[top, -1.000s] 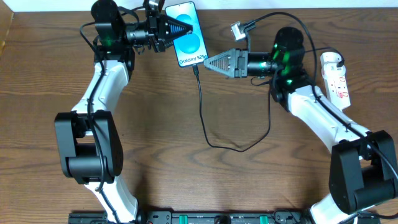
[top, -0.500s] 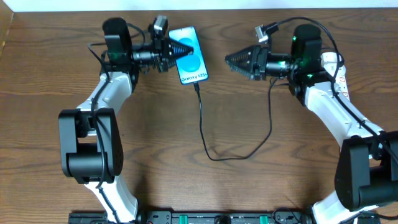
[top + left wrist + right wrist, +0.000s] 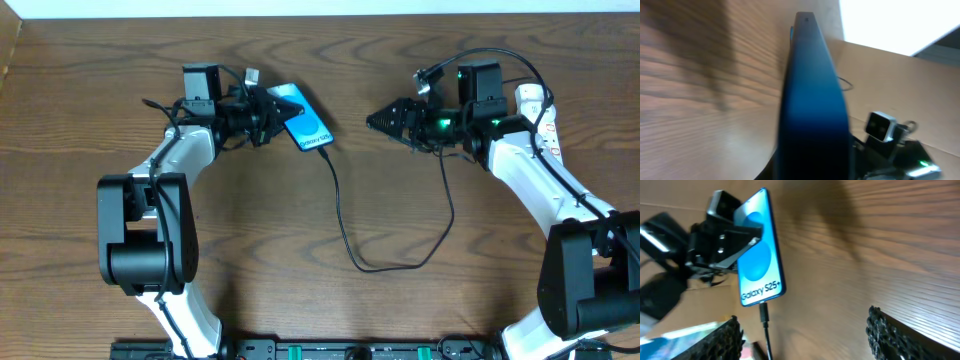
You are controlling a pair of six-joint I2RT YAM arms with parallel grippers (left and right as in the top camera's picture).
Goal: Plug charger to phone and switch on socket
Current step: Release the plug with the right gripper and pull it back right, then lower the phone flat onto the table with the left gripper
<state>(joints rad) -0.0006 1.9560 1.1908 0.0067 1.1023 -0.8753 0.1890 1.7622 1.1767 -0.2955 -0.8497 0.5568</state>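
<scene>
On the table (image 3: 250,260), far L side first: your L hand (image 3: 262,113) is clamped on the upper-L end of the phone (image 3: 305,122). The R wrist view shows one finger lying across the blue screen. The phone sits toward the back of the table, L of centre, turned diagonally, w/ its "Galaxy S25+" end pointing down-R, away from the hand. From the L wrist cam you see it edge-on and blurred, so it looks tipped up to some degree. Can't tell whether its lower edge touches the wood.

Next, the charger (image 3: 345,215): its small plug tip (image 3: 763,311) is seated in the port at the Galaxy end of the phone. From there the thin black cable drops toward the front edge and curls in a loose loop at mid-table. It then climbs back up to your R arm, and its far end is hidden there.

R of the phone, well apart from it, your R hand (image 3: 375,121) hovers w/ tips aimed at the phone. Its fingers (image 3: 885,330) are spread wide and empty.

Far R, the socket (image 3: 546,125) lies near the back-R edge, partly covered by the R arm. Switch position: too small to read.
</scene>
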